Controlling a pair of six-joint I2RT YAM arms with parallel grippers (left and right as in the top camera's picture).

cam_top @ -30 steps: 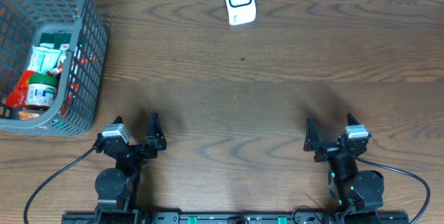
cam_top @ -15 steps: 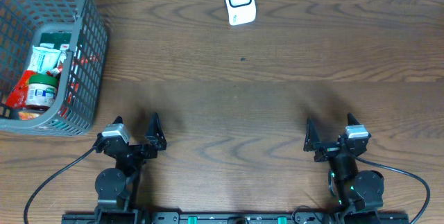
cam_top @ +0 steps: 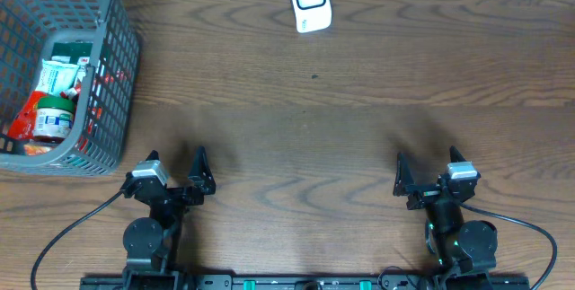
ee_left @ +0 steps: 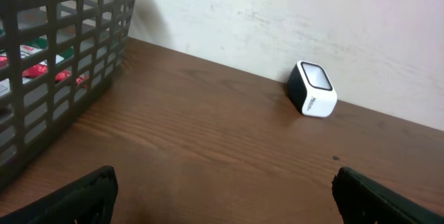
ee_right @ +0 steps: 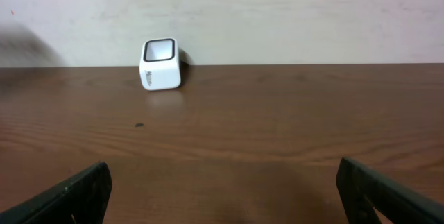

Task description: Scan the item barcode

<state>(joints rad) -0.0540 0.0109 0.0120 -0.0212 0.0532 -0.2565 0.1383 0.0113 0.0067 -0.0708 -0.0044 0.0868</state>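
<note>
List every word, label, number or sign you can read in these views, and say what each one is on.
No text is legible in any view.
White scanner: dark print on its side, too small to read.
Green-and-white box in the grey basket: label blurred, unreadable.
Jar beside it: blue label print, too small to read.

Legible text, brands, numbers: none.
White scanner (ee_right: pixel 160 64), well ahead of the right gripper (cam_top: pixel 426 160): small dark print on its side, too small to read. Packets (cam_top: pixel 56 79) and jar (cam_top: pixel 52 119) in the basket (cam_top: pixel 117 65), ahead-left of the left gripper (cam_top: pixel 176 160): labels blurred.
</note>
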